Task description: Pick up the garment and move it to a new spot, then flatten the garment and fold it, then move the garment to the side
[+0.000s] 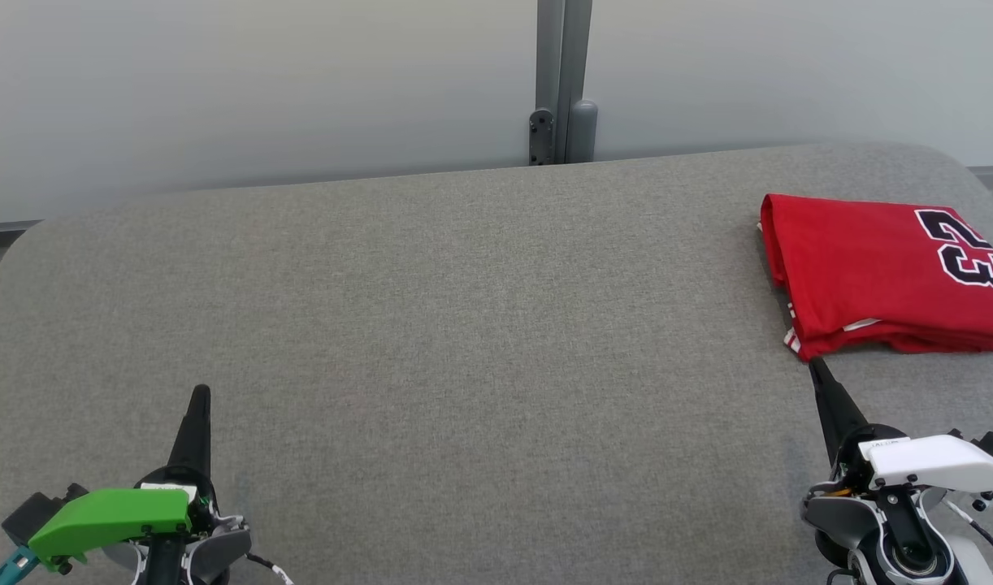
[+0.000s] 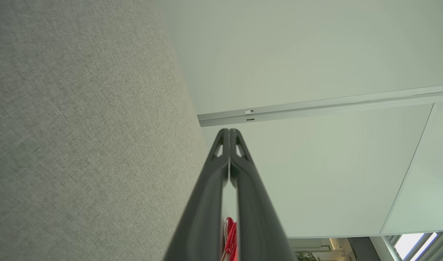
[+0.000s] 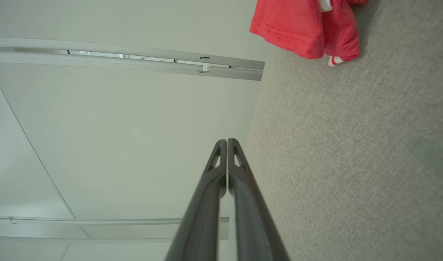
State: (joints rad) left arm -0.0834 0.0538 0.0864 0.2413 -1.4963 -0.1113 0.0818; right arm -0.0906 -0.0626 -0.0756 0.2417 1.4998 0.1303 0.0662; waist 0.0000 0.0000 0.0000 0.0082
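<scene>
Right gripper [image 1: 813,364]: two dark fingers pressed together, nothing between them; the right wrist view shows the same, tips meeting along their length [image 3: 227,141]. A white cover [image 1: 935,459] sits on the wrist behind it. The closed tip points at the near left corner of the garment [image 1: 870,268]. From the head view it looks just short of the cloth or barely touching, hard to call; the right wrist view shows a stretch of bare grey weave between tips and red hem. Left gripper [image 1: 200,394]: fingers likewise shut flat against each other and holding nothing, confirmed in the left wrist view [image 2: 229,131], with a green cover [image 1: 110,516] on its wrist. It stands well apart from the garment, far off to the garment's left and nearer the robot. The garment is red, folded into a flat stack of layers, with black numerals edged in white on its top face and white trim peeping out at the near left corner; its right end runs off the picture. It lies on the grey fabric surface [image 1: 464,325], which spreads wide to the garment's left. Behind the garment and to its left, a grey post [image 1: 561,81] rises against a pale wall [image 1: 261,89].
</scene>
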